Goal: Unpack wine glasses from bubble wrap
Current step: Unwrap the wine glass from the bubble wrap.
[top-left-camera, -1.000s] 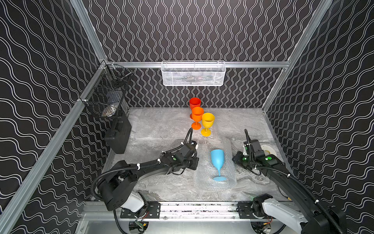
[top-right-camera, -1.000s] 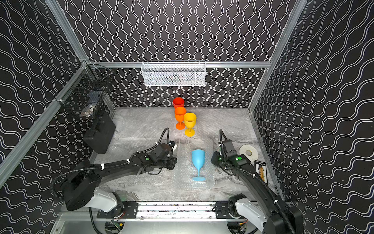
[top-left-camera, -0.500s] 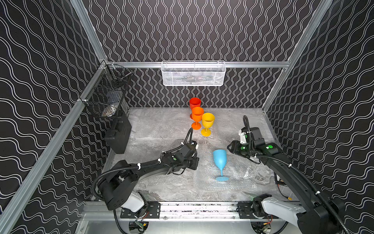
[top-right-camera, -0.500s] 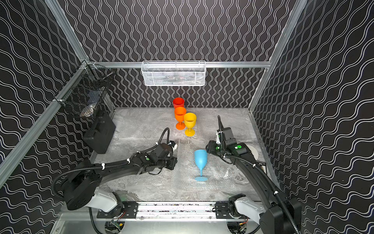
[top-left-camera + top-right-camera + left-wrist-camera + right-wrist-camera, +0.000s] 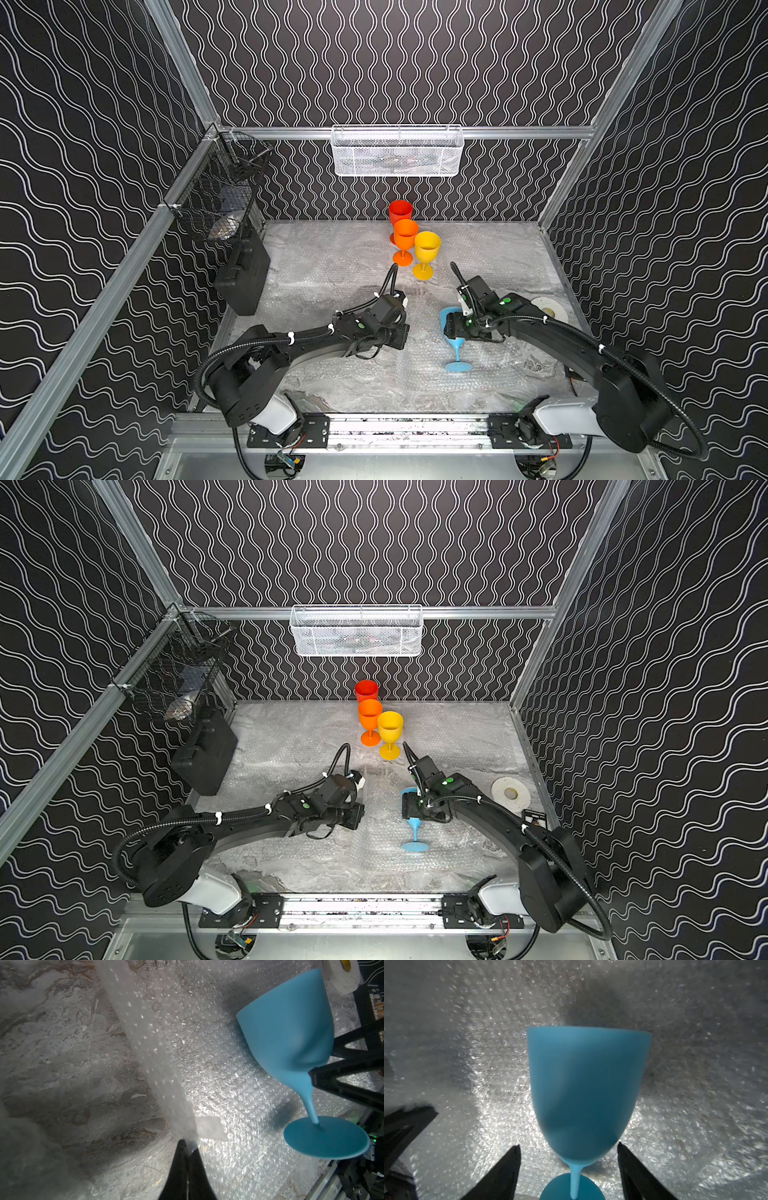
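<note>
Marbled grey tabletop (image 5: 332, 392), bubble wrap sheets (image 5: 332, 257), tape roll (image 5: 549, 310)

Both top views evenly lit and sharp, wrist views dim at corners, glare on bubble wrap (image 5: 500, 1105), blue goblet (image 5: 587, 1088) softly blurred, shadow behind it

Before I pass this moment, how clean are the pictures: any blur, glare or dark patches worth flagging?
Left wrist view: the bubble wrap strip pinched in the left gripper is milky and out of focus; glare on the flat wrap behind it. Right wrist view: the light blue glass is soft-edged, glare rings it, the corners fall dark. Both top views: sharp throughout.
</note>
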You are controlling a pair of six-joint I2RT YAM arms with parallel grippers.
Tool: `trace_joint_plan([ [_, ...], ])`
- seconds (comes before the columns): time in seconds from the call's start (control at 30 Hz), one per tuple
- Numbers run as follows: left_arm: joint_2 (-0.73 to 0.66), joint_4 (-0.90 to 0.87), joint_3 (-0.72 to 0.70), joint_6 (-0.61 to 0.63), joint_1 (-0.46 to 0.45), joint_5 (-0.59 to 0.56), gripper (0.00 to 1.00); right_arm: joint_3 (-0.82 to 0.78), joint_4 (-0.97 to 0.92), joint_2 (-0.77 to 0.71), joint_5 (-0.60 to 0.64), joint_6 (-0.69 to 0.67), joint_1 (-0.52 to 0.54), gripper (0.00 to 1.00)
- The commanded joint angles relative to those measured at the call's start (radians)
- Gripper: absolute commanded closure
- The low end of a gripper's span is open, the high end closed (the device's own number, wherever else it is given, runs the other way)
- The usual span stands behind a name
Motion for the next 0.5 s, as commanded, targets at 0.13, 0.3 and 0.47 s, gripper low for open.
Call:
trace_joint_plan([
  [0.13,-0.007,-0.002,-0.01,0.005,0.001,-0.011,1.0,0.031,-0.001,0.048,0.088,0.016,0.004,0.21],
  [0.3,0.009,0.003,-0.019,0.008,0.001,-0.015,1.0,0.031,0.02,0.08,0.083,0.012,0.004,0.2],
  [0.47,0.026,-0.019,-0.016,0.014,0.001,-0.039,0.97,0.011,0.024,0.029,0.101,0.018,-0.026,0.18],
])
